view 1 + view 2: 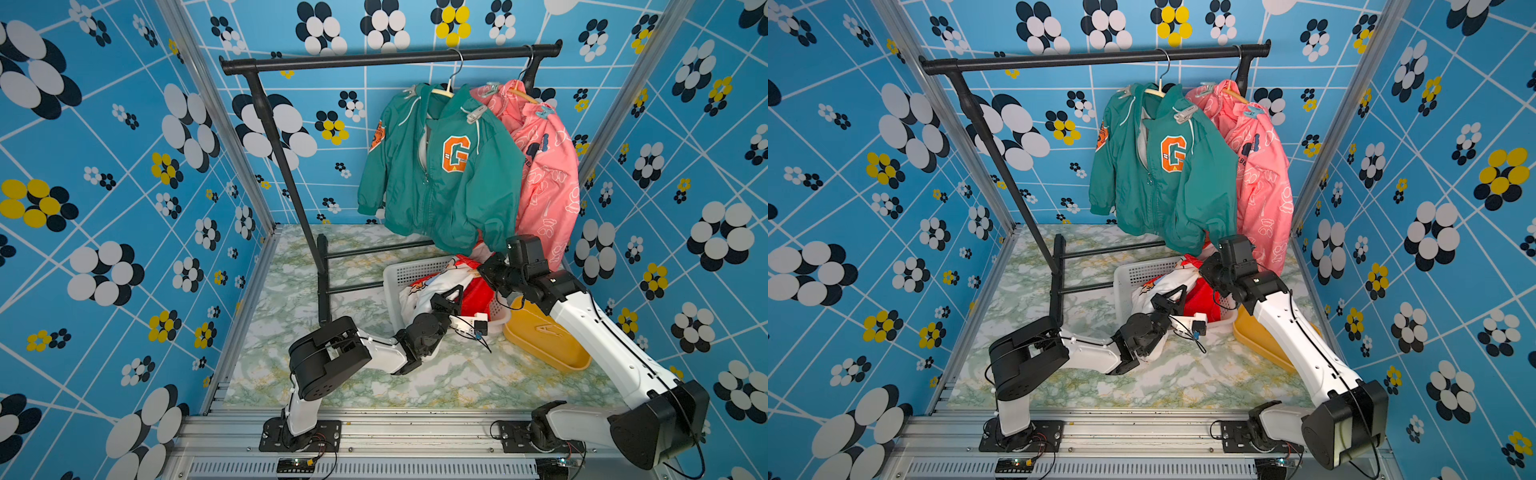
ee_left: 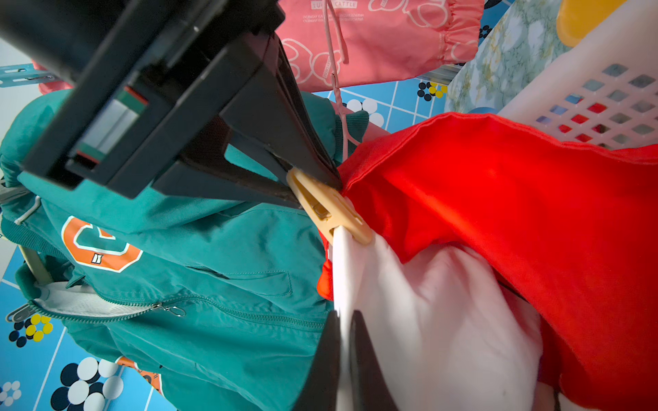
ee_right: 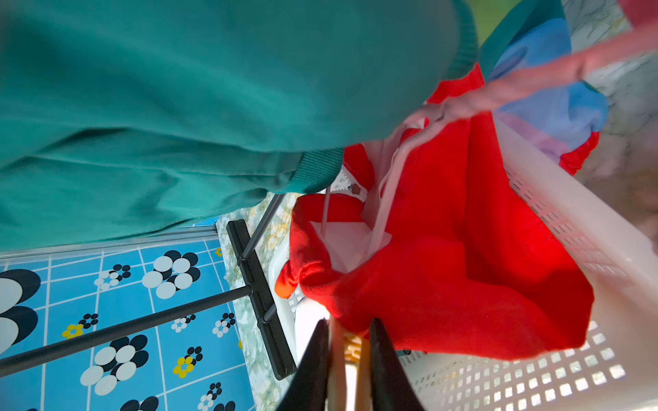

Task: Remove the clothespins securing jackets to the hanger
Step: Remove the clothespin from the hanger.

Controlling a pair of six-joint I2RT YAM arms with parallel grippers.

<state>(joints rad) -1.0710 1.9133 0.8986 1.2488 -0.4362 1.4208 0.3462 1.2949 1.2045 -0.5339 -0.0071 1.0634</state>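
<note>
A red jacket point(image 2: 498, 213) with white sleeves lies crumpled in the white basket point(image 1: 409, 270). My left gripper point(image 2: 344, 315) is shut on a white fold of it. A tan clothespin point(image 2: 331, 210) is clipped to that same white fold, and my right gripper point(image 3: 349, 322) is shut on its legs. In both top views the two grippers meet over the basket, left point(image 1: 455, 291) and right point(image 1: 478, 270). The green jacket point(image 1: 440, 166) and pink jacket point(image 1: 544, 166) hang on hangers, with whitish clothespins point(image 1: 476, 113) on the green one and teal clothespins point(image 1: 544, 110) on the pink one.
The black clothes rack point(image 1: 374, 58) stands at the back, and its foot bars point(image 1: 357, 286) run beside the basket. A yellow tray point(image 1: 548, 345) lies under the right arm. The green jacket's hem hangs just above the right gripper.
</note>
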